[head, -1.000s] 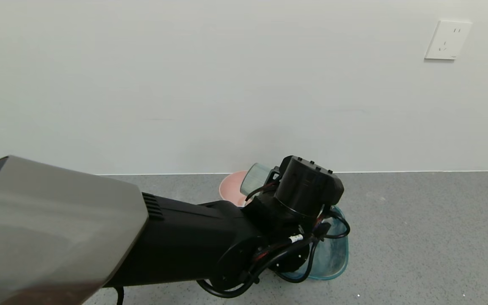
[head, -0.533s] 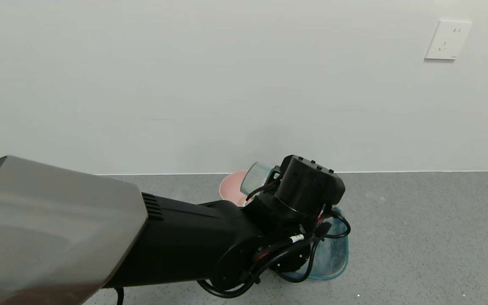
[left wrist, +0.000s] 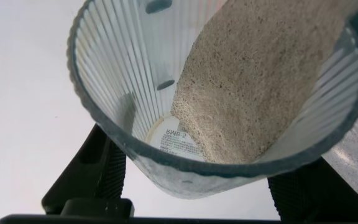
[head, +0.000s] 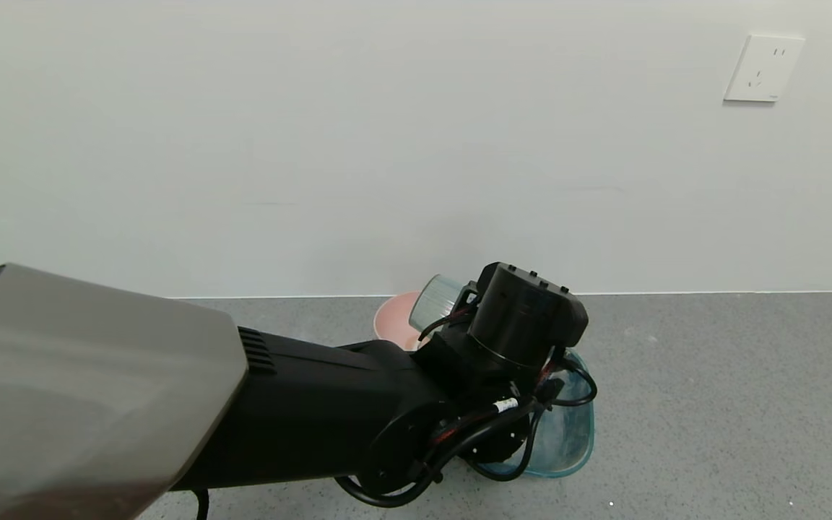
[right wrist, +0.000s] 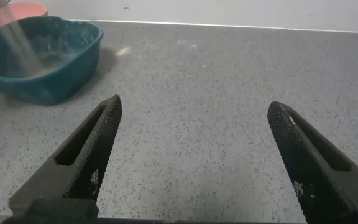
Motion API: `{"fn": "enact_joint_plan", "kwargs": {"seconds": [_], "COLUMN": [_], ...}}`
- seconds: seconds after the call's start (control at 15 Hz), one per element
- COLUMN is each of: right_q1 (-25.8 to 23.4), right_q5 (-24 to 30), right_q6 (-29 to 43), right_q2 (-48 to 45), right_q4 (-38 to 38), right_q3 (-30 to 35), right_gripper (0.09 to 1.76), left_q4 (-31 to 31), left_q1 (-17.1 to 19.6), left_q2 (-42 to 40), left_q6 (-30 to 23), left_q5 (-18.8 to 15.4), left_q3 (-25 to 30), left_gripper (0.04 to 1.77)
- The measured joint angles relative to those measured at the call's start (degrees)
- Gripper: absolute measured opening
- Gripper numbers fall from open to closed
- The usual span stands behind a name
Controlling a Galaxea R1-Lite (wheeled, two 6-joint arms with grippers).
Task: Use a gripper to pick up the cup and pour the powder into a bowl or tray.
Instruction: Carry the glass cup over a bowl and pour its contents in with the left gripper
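Observation:
My left gripper (left wrist: 207, 183) is shut on the ribbed pale blue-grey cup (head: 433, 302), holding it tipped on its side above the teal dish (head: 572, 442). In the left wrist view beige powder (left wrist: 260, 81) slides along the cup's wall (left wrist: 114, 68) toward its rim. In the right wrist view a thin stream of powder (right wrist: 18, 41) falls into the teal dish (right wrist: 64, 71), where a small mound lies. My right gripper (right wrist: 194, 106) is open and empty, held well above the grey counter to the right of the dish.
A round pink bowl (head: 393, 322) stands behind the dish by the wall; it also shows in the right wrist view (right wrist: 17, 10). My bulky left arm (head: 315, 412) hides most of the dish. A wall socket (head: 763, 68) is at the upper right.
The left wrist and the cup have stayed in place. Nothing has moved.

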Motion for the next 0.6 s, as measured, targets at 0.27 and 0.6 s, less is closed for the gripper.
{"fn": "enact_joint_plan", "kwargs": {"seconds": [0.27, 0.6], "right_q1": [0.0, 0.0], "right_q5": [0.0, 0.0], "right_q6": [0.0, 0.0], "right_q2": [0.0, 0.0], "right_q4": [0.0, 0.0], "right_q3": [0.0, 0.0], "right_gripper": [1.71, 1.71], "left_q4": [0.0, 0.0], "left_q1": [0.0, 0.0], "left_q2": [-0.1, -0.3], "left_q6": [0.8, 2.0], "left_q5": [0.0, 0.0], "left_q3": [-0.1, -0.4], "left_gripper": [1.28, 1.28]}}
